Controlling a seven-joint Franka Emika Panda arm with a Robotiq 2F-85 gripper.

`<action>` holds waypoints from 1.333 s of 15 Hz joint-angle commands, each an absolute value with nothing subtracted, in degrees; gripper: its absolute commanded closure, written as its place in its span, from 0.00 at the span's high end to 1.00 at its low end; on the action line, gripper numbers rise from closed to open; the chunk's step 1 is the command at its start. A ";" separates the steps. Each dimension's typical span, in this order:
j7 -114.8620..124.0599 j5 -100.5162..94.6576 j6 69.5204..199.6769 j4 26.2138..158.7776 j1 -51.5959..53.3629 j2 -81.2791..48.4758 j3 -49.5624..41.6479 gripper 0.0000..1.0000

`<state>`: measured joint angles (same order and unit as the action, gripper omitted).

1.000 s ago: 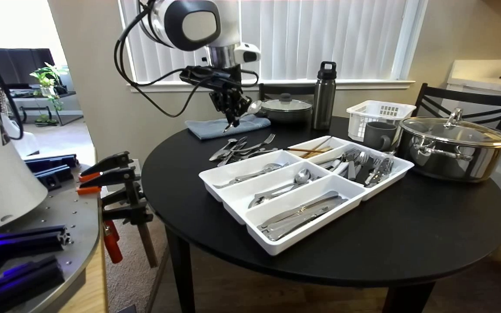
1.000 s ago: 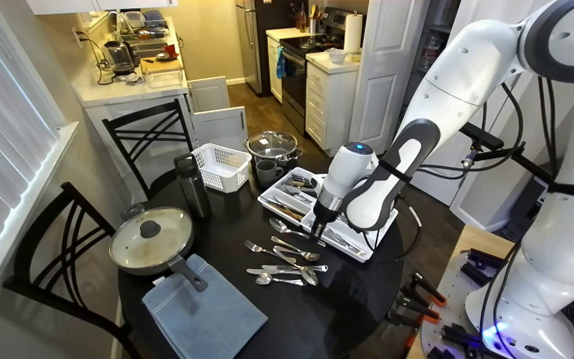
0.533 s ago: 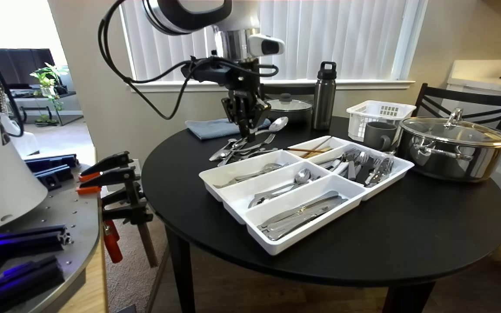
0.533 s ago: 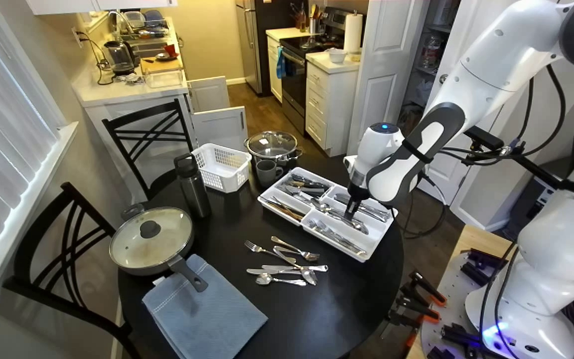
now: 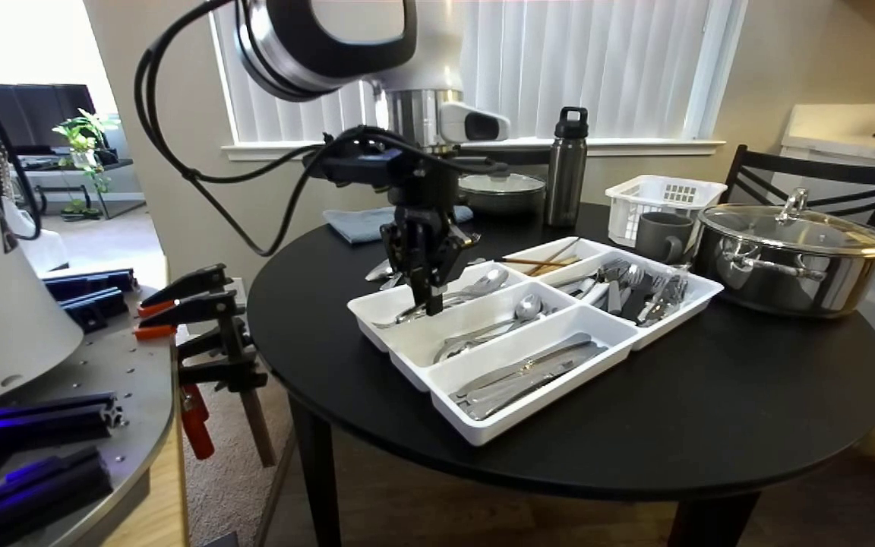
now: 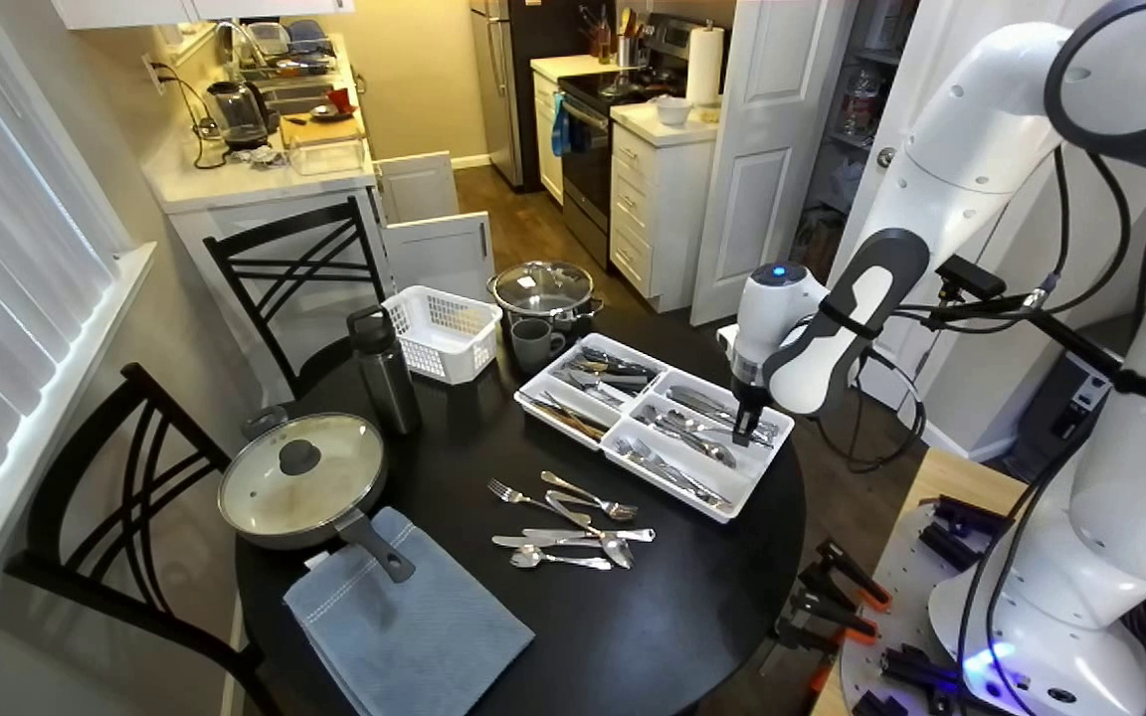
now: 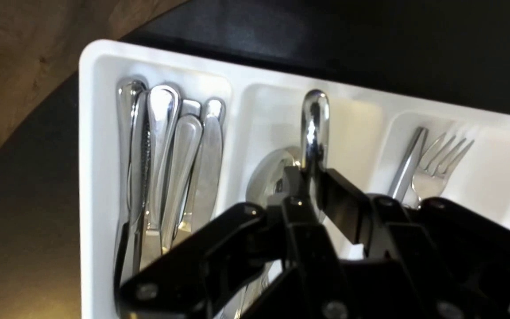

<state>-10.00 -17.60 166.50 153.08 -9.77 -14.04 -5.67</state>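
My gripper is shut on the handle of a metal spoon. In the wrist view the handle stands up between the fingertips, with its rounded end past them. The gripper, also in an exterior view, is above the white cutlery tray, over its middle compartment. A large spoon bowl lies in that compartment beside the left fingertip. Knives lie in the compartment to the left. A fork and another utensil lie in the one to the right. The held spoon's bowl is hidden in the wrist view.
Loose cutlery lies on the black table near a blue cloth. A lidded pan, steel bottle, white basket, grey mug and large pot stand around the tray. Chopsticks lie in a far compartment.
The gripper, holding the spoon, has moved from the tray's edge near the loose cutlery across to above the tray's middle compartment, and is lower. The tray and other things have not moved.
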 commanded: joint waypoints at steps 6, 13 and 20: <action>0.94 -22.30 169.46 147.36 4.11 -23.20 -16.74 0.04; 4.81 -18.42 175.23 146.74 10.33 -22.88 -16.86 0.60; 3.69 -12.79 177.31 147.71 10.70 -15.39 -7.89 1.00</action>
<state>5.97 -17.61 176.10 145.69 15.19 -19.17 -15.51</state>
